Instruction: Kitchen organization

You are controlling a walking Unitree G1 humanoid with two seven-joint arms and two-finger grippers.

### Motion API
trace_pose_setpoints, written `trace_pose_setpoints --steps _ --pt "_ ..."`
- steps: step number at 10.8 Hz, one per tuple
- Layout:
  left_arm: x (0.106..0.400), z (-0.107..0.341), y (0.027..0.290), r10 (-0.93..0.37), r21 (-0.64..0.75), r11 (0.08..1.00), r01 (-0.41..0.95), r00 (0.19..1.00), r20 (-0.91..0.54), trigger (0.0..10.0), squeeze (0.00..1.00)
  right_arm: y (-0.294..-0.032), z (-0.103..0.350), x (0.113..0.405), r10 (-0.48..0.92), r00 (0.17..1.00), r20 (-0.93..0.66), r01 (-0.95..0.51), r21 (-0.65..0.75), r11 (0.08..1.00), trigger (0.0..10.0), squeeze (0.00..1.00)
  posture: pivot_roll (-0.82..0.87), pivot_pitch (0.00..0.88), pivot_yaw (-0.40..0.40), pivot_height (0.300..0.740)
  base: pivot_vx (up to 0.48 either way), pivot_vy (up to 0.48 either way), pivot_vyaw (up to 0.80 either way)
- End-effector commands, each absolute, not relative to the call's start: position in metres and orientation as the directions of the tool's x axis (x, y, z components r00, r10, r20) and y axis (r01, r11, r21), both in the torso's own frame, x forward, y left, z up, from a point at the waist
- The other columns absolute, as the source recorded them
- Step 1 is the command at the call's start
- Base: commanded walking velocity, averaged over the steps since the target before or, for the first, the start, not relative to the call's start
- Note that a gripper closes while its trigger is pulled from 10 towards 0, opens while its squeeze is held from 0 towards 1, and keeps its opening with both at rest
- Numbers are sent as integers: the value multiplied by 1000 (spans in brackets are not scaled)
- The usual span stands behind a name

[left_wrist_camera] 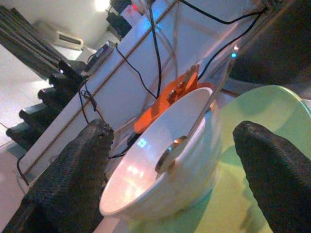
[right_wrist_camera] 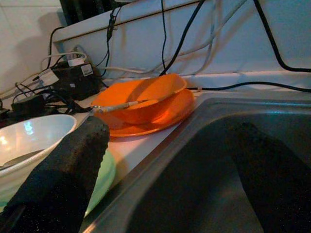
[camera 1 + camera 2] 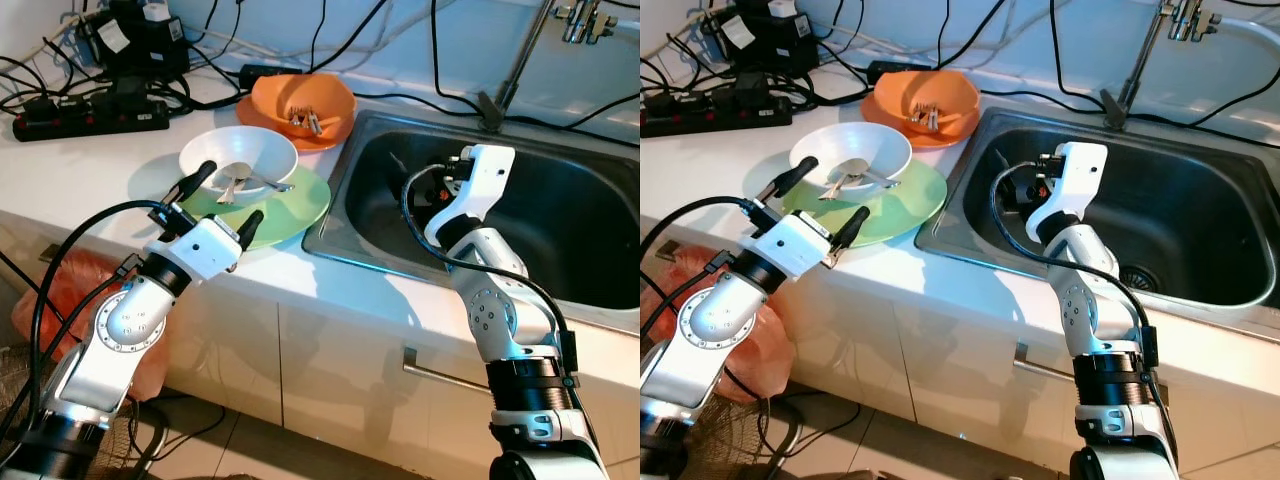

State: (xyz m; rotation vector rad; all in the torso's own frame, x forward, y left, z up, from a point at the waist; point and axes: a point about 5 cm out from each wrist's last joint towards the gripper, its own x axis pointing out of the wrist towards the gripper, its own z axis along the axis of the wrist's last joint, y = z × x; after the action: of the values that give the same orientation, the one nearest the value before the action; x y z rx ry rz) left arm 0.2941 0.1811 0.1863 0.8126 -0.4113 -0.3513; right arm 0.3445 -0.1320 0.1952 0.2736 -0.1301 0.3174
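Observation:
A white bowl [image 3: 238, 152] with a metal spoon [image 3: 235, 185] in it rests on a green plate [image 3: 300, 205] on the counter, left of the sink [image 3: 590, 215]. My left gripper [image 3: 225, 198] is open at the bowl's near side, one finger [image 3: 198, 177] by its rim and the other over the plate. Behind them an orange bowl [image 3: 305, 103] holding utensils sits on an orange plate. My right gripper [image 2: 170, 127] is open above the sink's left part, holding nothing and pointing toward the orange bowl [image 2: 141, 99].
Power strips [image 3: 90, 115] and tangled black cables crowd the counter's back left. The faucet [image 3: 520, 60] rises behind the sink. An orange bag [image 3: 60, 290] lies on the floor below the counter, left of the cabinet front with its handle [image 3: 440, 375].

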Motion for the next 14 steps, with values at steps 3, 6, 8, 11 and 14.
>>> trace_pose_setpoints --steps 3,6,8,11,14 --pt "304 186 179 -480 768 623 150 848 224 0 0 -137 198 341 272 946 175 -309 240 920 10000 0 118 29 -37 740 0 0 0" --pt "306 183 179 -490 766 623 156 841 228 0 0 -136 199 341 276 945 177 -313 239 919 10000 0 120 27 -44 740 0 0 0" --pt "305 181 178 -499 765 623 164 836 227 0 0 -136 199 340 276 945 175 -312 237 920 10000 0 118 26 -44 740 0 0 0" --pt "306 181 178 -508 768 617 170 831 225 0 0 -137 198 340 275 946 172 -310 236 921 10000 0 116 28 -43 740 0 0 0" --pt "306 181 179 -511 766 620 169 828 231 0 0 -135 196 338 307 939 154 -337 237 911 10000 0 116 32 -44 740 0 0 0"
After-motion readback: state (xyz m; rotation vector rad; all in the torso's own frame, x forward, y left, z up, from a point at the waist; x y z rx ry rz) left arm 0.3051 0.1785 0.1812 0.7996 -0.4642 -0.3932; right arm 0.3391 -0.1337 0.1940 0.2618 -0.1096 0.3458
